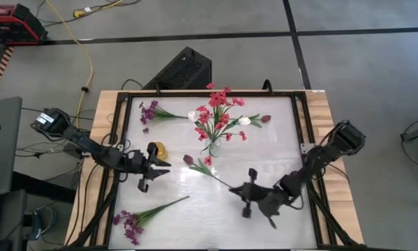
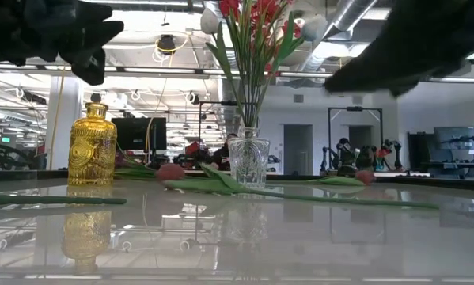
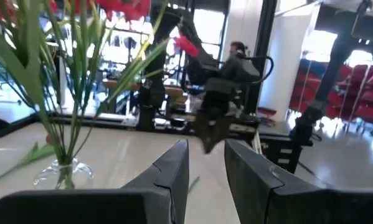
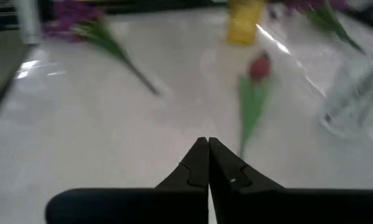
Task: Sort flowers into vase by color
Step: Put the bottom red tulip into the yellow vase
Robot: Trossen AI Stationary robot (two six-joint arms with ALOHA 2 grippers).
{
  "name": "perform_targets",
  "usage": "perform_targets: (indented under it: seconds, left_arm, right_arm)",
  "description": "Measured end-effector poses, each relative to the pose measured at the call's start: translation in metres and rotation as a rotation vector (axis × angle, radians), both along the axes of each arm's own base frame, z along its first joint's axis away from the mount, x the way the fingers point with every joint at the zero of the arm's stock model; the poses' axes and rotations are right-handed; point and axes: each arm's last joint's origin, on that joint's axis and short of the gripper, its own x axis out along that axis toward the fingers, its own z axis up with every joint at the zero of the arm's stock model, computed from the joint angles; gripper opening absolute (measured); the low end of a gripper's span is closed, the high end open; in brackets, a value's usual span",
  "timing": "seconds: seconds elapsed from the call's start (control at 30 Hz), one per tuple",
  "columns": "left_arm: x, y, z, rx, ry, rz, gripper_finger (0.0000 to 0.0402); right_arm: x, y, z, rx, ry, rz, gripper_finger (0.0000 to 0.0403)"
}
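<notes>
A clear glass vase (image 1: 213, 147) at the table's middle holds red-pink sprigs (image 1: 219, 111) and white buds (image 1: 245, 120). It also shows in the low view (image 2: 248, 158). A small amber vase (image 1: 157, 150) stands left of it. A maroon-bud flower (image 1: 188, 160) lies flat in front of the clear vase, its stem running toward my right gripper (image 1: 238, 190). That gripper is shut and empty, just short of the stem's end (image 4: 241, 149). My left gripper (image 1: 151, 176) is open and empty, near the amber vase. Purple sprigs lie at the far left (image 1: 150, 111) and near left (image 1: 130, 223).
Another maroon bud (image 1: 266, 118) lies on the table right of the clear vase. A dark frame (image 1: 303, 139) runs round the white table top. There is free room on the table between the two grippers and along the near edge. People show in the room beyond.
</notes>
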Motion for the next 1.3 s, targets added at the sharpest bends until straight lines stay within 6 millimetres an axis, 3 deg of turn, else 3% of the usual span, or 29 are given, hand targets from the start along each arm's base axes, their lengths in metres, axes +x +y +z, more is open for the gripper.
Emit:
perform_targets:
  seconds: [0.23, 0.47, 0.9, 1.13, 1.3]
  left_arm:
    - [0.012, -0.007, 0.008, 0.038, 0.051, -0.014, 0.0091]
    - [0.017, -0.009, 0.009, 0.059, 0.089, -0.015, 0.0091]
    - [0.018, -0.009, 0.006, 0.092, 0.127, 0.003, 0.0091]
    - [0.018, -0.009, 0.003, 0.104, 0.151, 0.005, 0.0091]
    - [0.018, -0.008, 0.002, 0.131, 0.162, 0.011, 0.0091]
  right_arm:
    - [0.026, -0.029, -0.019, 0.086, 0.105, 0.003, 0.0077]
    - [0.046, -0.057, -0.02, 0.085, 0.136, -0.04, 0.0119]
    - [0.076, -0.076, -0.043, 0.184, 0.247, 0.036, 0.019]
    - [0.072, -0.075, -0.055, 0.215, 0.327, 0.009, 0.0178]
    - [0.069, -0.068, -0.058, 0.185, 0.339, 0.004, 0.0112]
